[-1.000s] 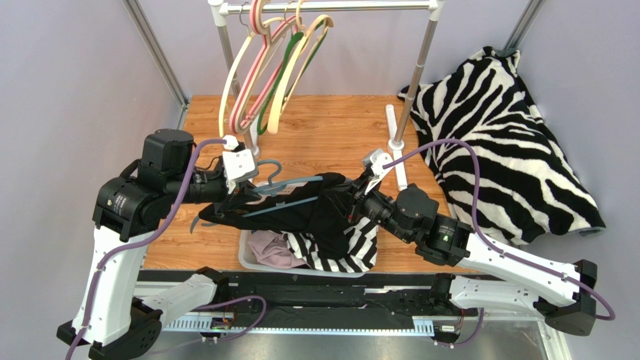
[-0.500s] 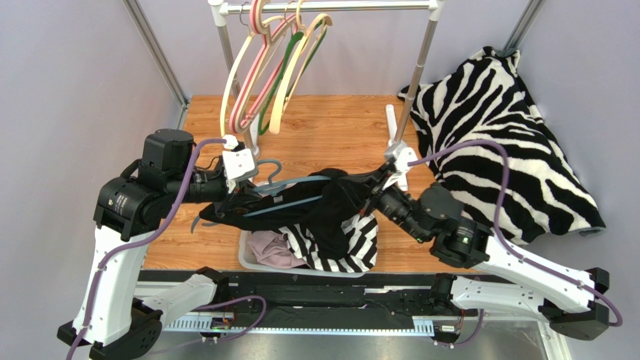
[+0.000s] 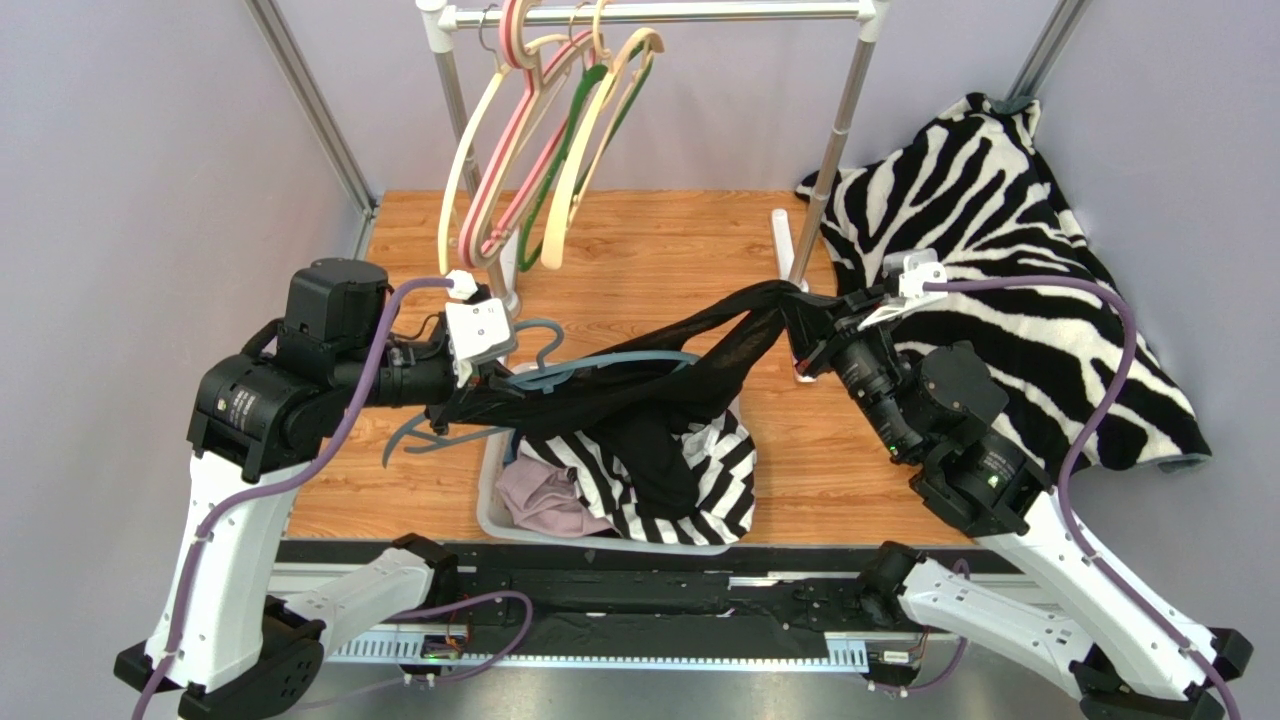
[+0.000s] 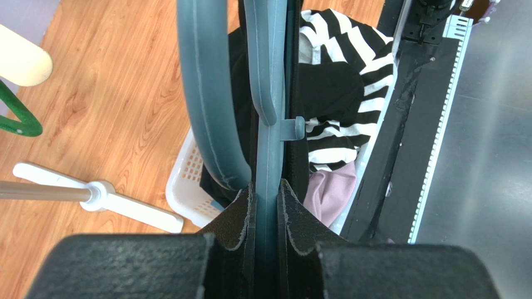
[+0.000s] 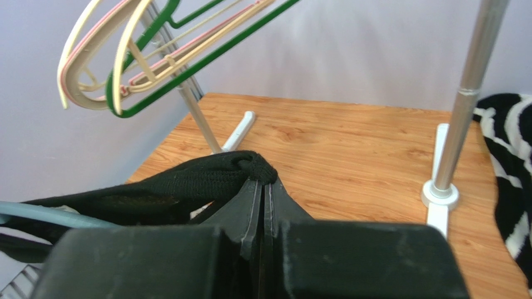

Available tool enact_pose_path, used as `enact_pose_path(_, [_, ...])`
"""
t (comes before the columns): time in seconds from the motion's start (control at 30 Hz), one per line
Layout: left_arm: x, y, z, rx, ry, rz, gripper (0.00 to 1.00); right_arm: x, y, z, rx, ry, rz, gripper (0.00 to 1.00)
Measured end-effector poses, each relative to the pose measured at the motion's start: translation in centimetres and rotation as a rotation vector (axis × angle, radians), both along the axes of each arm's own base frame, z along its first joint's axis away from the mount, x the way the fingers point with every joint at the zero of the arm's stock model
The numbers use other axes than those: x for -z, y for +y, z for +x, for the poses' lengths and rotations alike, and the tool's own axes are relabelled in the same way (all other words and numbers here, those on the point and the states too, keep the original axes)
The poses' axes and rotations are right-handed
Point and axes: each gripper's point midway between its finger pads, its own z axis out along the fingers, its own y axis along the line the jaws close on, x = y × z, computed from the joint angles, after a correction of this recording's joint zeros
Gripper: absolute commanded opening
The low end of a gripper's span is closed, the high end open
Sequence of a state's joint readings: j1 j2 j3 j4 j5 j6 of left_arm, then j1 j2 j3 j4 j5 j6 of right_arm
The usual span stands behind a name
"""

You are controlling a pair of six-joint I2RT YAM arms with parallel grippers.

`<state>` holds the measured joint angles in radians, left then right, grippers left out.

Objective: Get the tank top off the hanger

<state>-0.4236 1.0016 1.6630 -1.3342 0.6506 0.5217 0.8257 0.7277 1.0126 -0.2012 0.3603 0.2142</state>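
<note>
Left end effector (image 4: 266, 200) clamps the hanger (image 3: 598, 368); right end effector (image 5: 263, 187) is pinched on a strap of the black tank top (image 3: 649, 413). Top's strung left-to-right btwn them over the basket (image 4: 185, 180), w/ the strap end nearest the right arm.

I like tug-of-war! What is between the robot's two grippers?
The top view shows the black tank top stretched between the left gripper and the right gripper, partly on the blue hanger, above a basket.
</note>
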Motion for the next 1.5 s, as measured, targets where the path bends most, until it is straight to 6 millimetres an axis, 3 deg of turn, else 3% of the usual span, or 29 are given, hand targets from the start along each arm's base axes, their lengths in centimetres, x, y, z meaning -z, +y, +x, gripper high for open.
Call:
enact_pose_path(0.2, [0.0, 0.0, 0.0, 0.0, 0.0, 0.0, 0.0, 1.2, -2.2, 0.2, 0.048, 0.041, -0.011, 0.0])
enact_pose_path(0.37, [-0.1, 0.0, 0.0, 0.002, -0.001, -0.002, 0.0, 3.1, -2.2, -1.0, 0.003, 0.087, -0.025, 0.0])
enact_pose_path(0.47, [-0.5, 0.0, 0.0, 0.002, -0.011, -0.007, 0.0, 5.6, -1.5, -1.4, -0.041, 0.147, -0.049, 0.0])
enact_pose_path(0.6, [-1.6, -0.1, 0.0, 0.001, -0.038, -0.02, 0.0, 10.9, -0.7, -2.0, -0.085, 0.264, -0.1, 0.0])
enact_pose_path(0.7, [-2.7, -0.1, 0.0, 0.002, -0.065, -0.032, 0.0, 13.8, -0.3, -2.7, -0.115, 0.34, -0.125, 0.0])
enact_pose_path(0.9, [-4.5, -0.5, 0.0, 0.02, -0.089, -0.066, 0.0, 14.5, 1.5, -3.8, -0.216, 0.372, -0.121, 0.0])
enact_pose_path(1.0, [-5.1, -0.9, 0.1, 0.03, -0.088, -0.081, 0.0, 14.4, 3.6, -5.3, -0.313, 0.35, -0.154, 0.03])
enact_pose_path(1.03, [-5.3, -1.0, 0.2, 0.033, -0.087, -0.085, 0.0, 14.3, 4.9, -6.4, -0.374, 0.333, -0.186, 0.05])
enact_pose_path(1.1, [-5.5, -1.1, 0.3, 0.037, -0.087, -0.088, 0.0, 14.0, 6.9, -8.1, -0.461, 0.3, -0.239, 0.26])
enact_pose_path(1.13, [-5.4, -1.2, 0.4, 0.037, -0.083, -0.087, 0.0, 13.8, 7.8, -8.9, -0.495, 0.281, -0.267, 0.44])
enact_pose_path(1.2, [-5.2, -1.3, 0.7, 0.037, -0.075, -0.084, 0.0, 13.6, 9.7, -10.0, -0.549, 0.249, -0.332, 0.61])
enact_pose_path(1.27, [-5.1, -1.3, 0.8, 0.036, -0.071, -0.082, 0.0, 13.7, 10.6, -10.3, -0.57, 0.22, -0.391, 0.81])
enact_pose_path(1.33, [-5.1, -1.3, 0.8, 0.035, -0.07, -0.08, 0.0, 13.8, 10.4, -10.1, -0.559, 0.2, -0.431, 0.94])
enact_pose_path(1.37, [-5.0, -1.3, 0.8, 0.035, -0.07, -0.079, 0.0, 13.7, 10.1, -9.9, -0.552, 0.185, -0.452, 1.0])
enact_pose_path(1.5, [-4.5, -1.1, 1.2, 0.013, -0.066, -0.062, 0.0, 11.2, 7.9, -9.8, -0.521, 0.097, -0.491, 1.0])
